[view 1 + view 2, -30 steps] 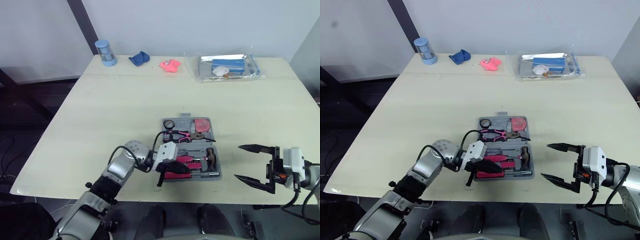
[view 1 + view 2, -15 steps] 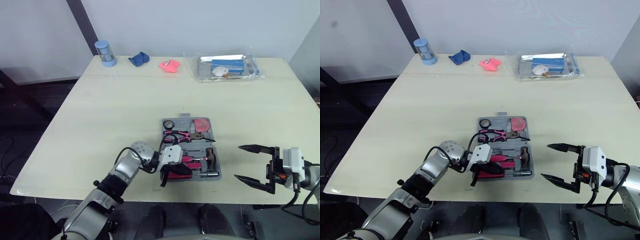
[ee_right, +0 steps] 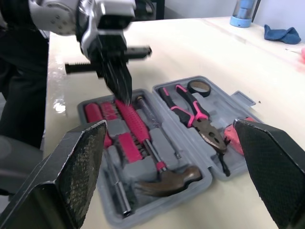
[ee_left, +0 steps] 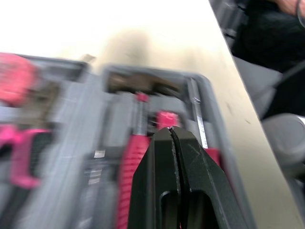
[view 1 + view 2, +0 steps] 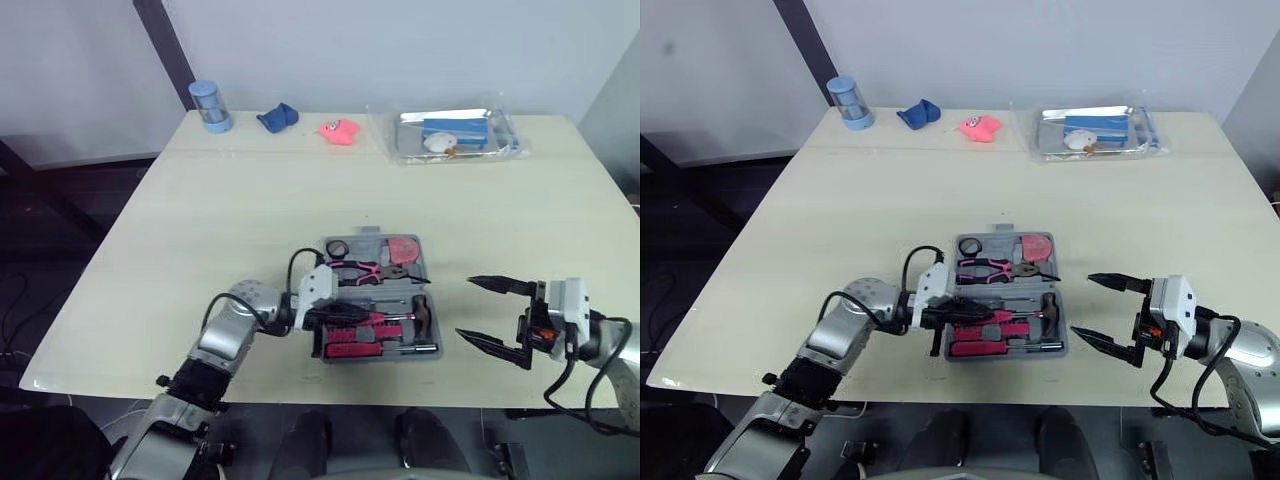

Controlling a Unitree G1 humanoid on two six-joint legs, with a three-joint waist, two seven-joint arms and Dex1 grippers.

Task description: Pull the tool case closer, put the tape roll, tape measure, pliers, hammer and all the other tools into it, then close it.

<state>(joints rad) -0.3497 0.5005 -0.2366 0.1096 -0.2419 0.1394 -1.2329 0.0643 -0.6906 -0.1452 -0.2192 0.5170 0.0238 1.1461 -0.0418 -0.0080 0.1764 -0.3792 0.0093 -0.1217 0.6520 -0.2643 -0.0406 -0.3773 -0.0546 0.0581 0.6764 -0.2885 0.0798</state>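
1. The table (image 5: pixel 250 200) is pale and wide.
2. The tool case (image 5: pixel 381 356) lies open and flat close to the table's near edge, a little right of the middle.
3. A clear tray (image 5: pixel 400 135) with a blue item in it sits at the far right.
4. The left gripper (image 5: pixel 985 313) reaches in from the left over the case's near half. Its fingers are pressed together, with the tips just above the pink-handled tools there.
5. The right gripper (image 5: pixel 465 308) hangs just right of the case, apart from it, with its fingers spread wide.
6. The hammer (image 5: pixel 420 315) lies in the case's near half, its head to the right.
7. The pliers (image 5: pixel 375 270) lie in the far half.
8. A blue cup (image 5: pixel 208 105) stands at the far left. A blue cloth (image 5: pixel 277 117) and a pink toy (image 5: pixel 338 131) lie to its right.
9. The tape measure (image 5: pixel 404 248) sits in the far right corner of the case.
10. The tape roll (image 5: pixel 337 248) sits in the far left corner.
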